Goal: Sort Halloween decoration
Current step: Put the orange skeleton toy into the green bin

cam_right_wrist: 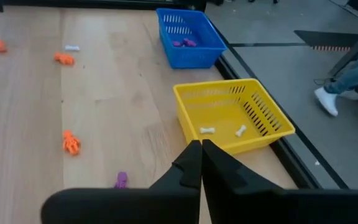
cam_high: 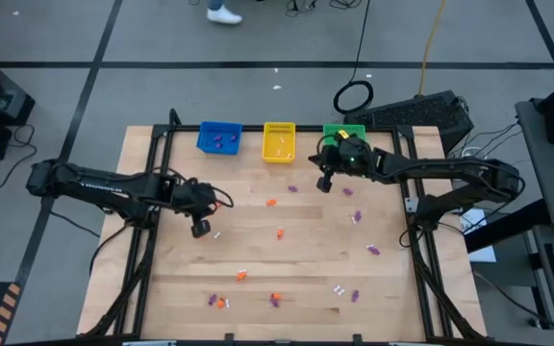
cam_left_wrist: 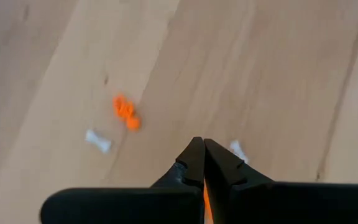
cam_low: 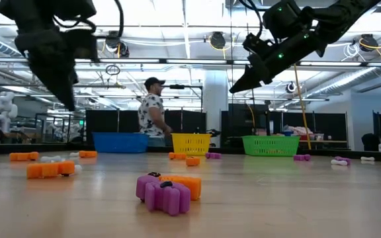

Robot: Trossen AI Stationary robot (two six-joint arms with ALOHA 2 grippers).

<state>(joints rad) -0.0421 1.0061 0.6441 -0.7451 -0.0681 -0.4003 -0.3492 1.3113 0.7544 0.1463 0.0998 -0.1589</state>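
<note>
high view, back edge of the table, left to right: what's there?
blue basket → yellow basket → green basket, partly covered by the right end effector, which hangs just in front of it.

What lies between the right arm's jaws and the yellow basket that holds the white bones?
Nothing visible. The right gripper, jaws shut, hangs above bare table just short of the yellow basket, whose open top holds two white bones.
</note>
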